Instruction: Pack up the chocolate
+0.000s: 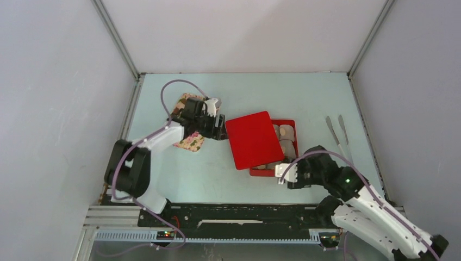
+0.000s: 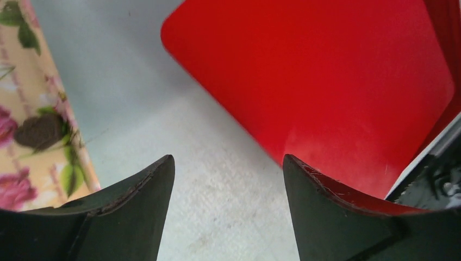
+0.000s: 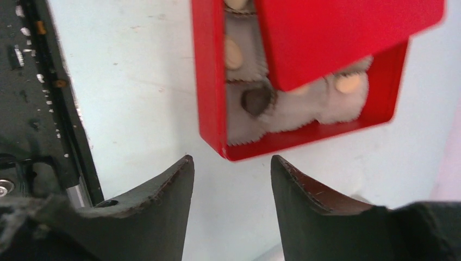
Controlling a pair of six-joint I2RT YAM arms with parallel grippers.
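My left gripper (image 2: 228, 163) spreads wide, empty, beside the red lid (image 1: 254, 139) askew over the red box (image 3: 209, 81) of chocolate (image 3: 254, 100); my right gripper (image 3: 231, 160) likewise.

The lid (image 2: 326, 81) looks smooth glossy plastic, cups (image 3: 293, 114) crinkled paper, mat (image 2: 32, 81) printed cloth.

The tabletop (image 1: 304, 92) is pale blue-green and smooth. Plain white walls stand behind it (image 1: 244, 32) and on both sides. Thin grey metal posts (image 1: 117, 41) run up the two far corners. A black bar (image 1: 239, 215) lies along the near edge. The light is soft.
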